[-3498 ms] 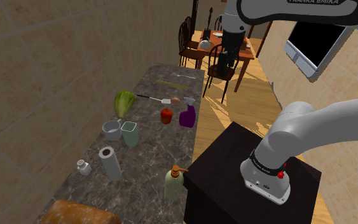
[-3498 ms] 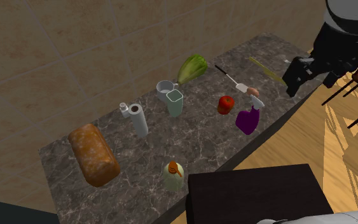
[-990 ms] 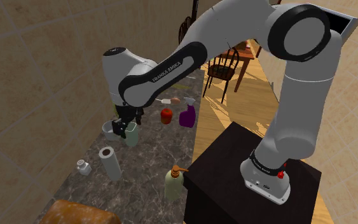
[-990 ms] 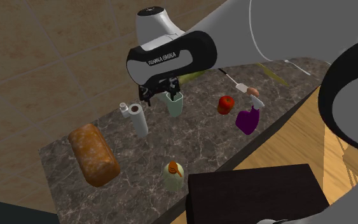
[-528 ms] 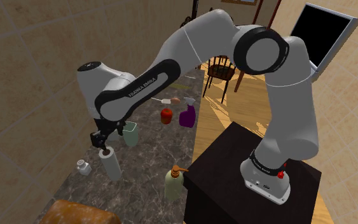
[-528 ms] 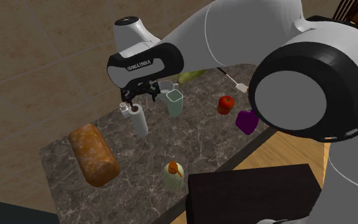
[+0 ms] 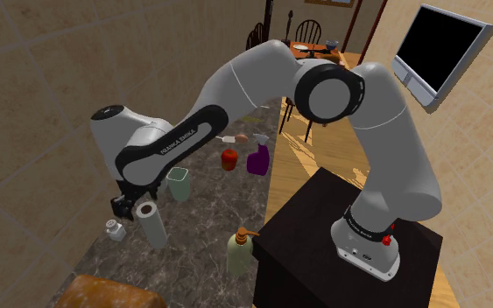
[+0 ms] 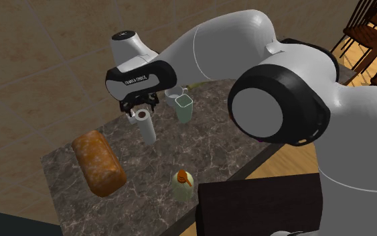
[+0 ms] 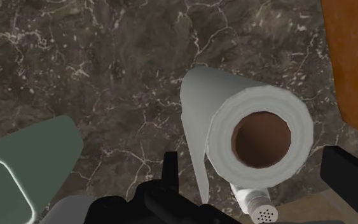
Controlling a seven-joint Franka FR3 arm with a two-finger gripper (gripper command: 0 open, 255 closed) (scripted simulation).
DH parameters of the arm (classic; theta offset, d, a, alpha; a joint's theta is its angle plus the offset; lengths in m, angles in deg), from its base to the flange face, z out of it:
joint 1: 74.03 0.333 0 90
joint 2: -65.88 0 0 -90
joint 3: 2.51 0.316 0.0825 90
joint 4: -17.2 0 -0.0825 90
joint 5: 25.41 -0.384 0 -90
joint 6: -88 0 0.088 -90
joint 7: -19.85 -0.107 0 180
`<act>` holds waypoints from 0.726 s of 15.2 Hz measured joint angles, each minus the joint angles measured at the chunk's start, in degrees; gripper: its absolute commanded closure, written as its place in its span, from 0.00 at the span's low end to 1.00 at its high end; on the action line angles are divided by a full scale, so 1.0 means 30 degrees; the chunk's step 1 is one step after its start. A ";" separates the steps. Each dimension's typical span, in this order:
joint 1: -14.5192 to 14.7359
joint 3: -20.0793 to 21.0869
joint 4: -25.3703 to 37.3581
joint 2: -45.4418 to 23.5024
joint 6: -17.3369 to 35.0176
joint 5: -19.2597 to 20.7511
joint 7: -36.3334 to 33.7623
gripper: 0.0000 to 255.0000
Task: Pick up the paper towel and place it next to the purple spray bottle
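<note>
While its fingers stand wide apart, the gripper [image 9: 260,170] hangs over the top of the paper towel [image 9: 203,105], one finger on each side of the roll. The roll stands upright on the dark veined counter [image 7: 207,217]. A small shaker [image 7: 115,230] stands just beside it, a pale green cup [image 7: 179,184] near, and the purple spray bottle [image 7: 257,160] well apart.

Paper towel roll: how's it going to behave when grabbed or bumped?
Probably light and squashy: the paper towel roll is wound sheet around a hollow brown core, so the claw may dent it. Standing upright, tall and narrow, it could tip from a sideways nudge, then roll.
</note>
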 measured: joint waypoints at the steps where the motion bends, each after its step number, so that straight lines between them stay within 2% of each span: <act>1: 0.0022 -0.0035 -0.0035 -0.0145 0.0180 0.0041 -0.0017 0.00; 10: 0.0115 -0.0126 -0.0041 -0.0550 0.0593 0.0153 -0.0085 0.00; 11: 0.0115 -0.0126 -0.0041 -0.0550 0.0593 0.0153 -0.0085 1.00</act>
